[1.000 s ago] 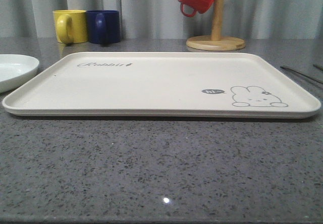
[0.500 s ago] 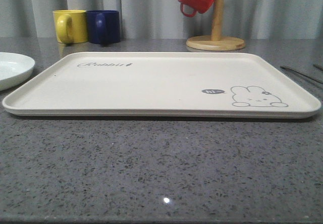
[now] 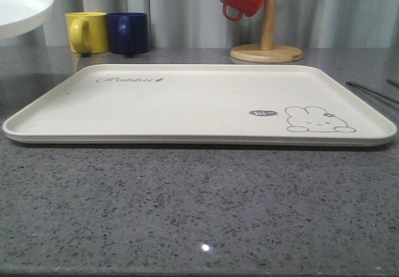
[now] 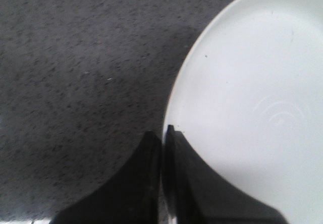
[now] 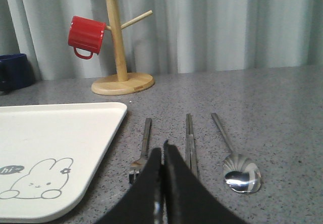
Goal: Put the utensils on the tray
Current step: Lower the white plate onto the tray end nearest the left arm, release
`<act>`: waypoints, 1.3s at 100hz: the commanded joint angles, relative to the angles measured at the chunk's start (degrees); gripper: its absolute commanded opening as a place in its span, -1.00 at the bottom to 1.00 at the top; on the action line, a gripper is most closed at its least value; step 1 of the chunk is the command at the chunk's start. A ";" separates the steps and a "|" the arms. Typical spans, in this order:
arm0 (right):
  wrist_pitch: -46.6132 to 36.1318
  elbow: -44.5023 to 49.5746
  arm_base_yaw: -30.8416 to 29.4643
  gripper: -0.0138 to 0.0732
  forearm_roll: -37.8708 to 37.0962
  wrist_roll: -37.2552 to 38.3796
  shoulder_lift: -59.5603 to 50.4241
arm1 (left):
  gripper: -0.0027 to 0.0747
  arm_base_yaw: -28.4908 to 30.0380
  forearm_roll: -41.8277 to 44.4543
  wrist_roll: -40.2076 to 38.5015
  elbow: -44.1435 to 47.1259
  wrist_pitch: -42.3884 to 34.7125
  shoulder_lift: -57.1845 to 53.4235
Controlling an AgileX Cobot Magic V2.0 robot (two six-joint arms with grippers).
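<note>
Grey speckled surface carries the fork, chopsticks and spoon side by side just beside the tray, long axes running away from the right end effector, whose fingers are pressed together. That arm is judged the nearer, since the left end effector is pinched on the white plate.

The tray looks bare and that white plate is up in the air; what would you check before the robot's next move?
1. Tray free for utensils: ok.
2. Fork, chopsticks and spoon lying apart on the table beside the tray: ok.
3. Right gripper open for a pick: not ok, its fingers are together.
4. Left gripper gripping the white plate by its rim: ok.
5. Plate lifted off the table: ok.
6. Mugs and wooden mug tree standing behind the tray: ok.
</note>
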 commanded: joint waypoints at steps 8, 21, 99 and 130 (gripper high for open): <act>-4.63 -1.02 -0.16 -0.84 -0.64 -0.51 -0.94 | -0.98 -6.70 -4.32 0.40 -3.92 -0.50 -1.87; -4.63 -1.02 -0.16 -0.84 -0.64 -0.51 -0.94 | -0.98 -14.07 -4.32 0.28 -5.61 -0.74 0.17; -4.63 -1.02 -0.16 -0.84 -0.64 -0.51 -0.94 | -0.98 -29.17 -3.81 -2.54 -11.33 -2.41 17.62; -4.63 -1.02 -0.16 -0.84 -0.64 -0.51 -0.94 | -0.97 -29.17 -1.26 -3.02 -11.33 -2.71 18.24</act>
